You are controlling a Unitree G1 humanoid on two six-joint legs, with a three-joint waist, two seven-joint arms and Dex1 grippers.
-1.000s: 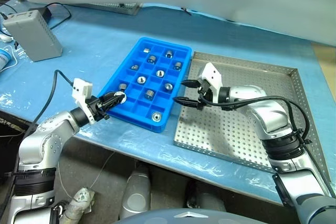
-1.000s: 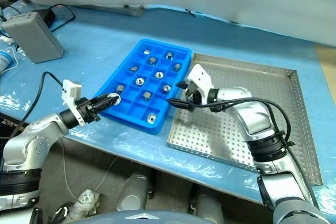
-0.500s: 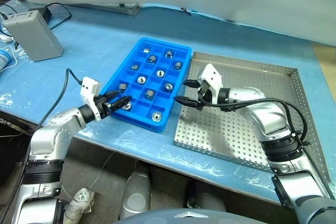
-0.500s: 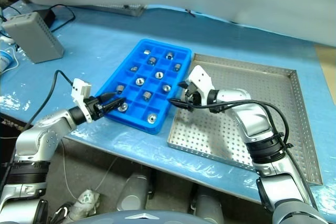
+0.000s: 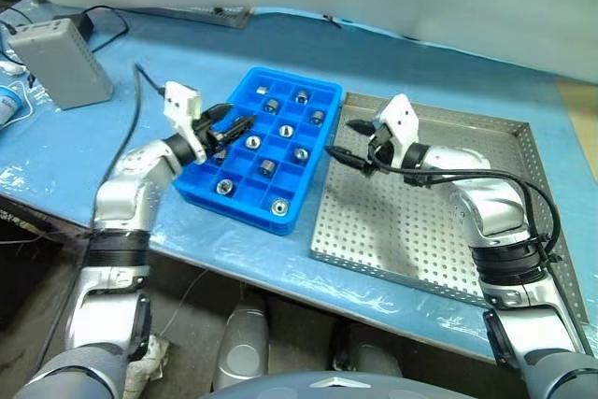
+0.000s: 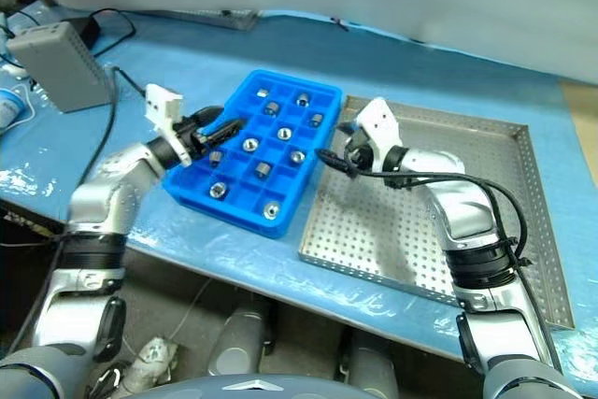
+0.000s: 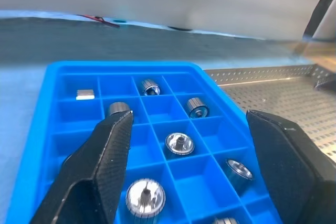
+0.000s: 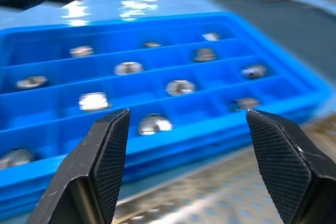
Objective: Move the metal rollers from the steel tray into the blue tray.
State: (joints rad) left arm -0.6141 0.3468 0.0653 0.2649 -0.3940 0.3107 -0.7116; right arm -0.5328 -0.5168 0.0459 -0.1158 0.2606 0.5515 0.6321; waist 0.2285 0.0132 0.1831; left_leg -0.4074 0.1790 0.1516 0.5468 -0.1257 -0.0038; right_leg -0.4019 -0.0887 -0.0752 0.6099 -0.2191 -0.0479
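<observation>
The blue tray (image 5: 245, 201) lies on the table with several metal rollers (image 5: 278, 205) resting one to a compartment. To its right lies the steel tray (image 5: 422, 231), its perforated floor bare where it shows. My left gripper (image 5: 238, 117) hovers open over the blue tray's left side, nothing between its fingers. In the left wrist view the rollers (image 7: 179, 143) lie below and beyond the open fingers (image 7: 107, 145). My right gripper (image 5: 341, 139) is open and empty above the steel tray's left rim, pointing at the blue tray (image 8: 173, 27).
A grey box (image 5: 58, 63) with a black cable stands at the far left, a white bottle (image 5: 5, 105) beside it at the picture's edge. A blue sheet (image 5: 168, 53) covers the table. The table's front edge runs just below both trays.
My left gripper opened and left a roller in a near-left compartment of the blue tray, then rose and moved inward over the tray. My right gripper drew back a little to the right.
</observation>
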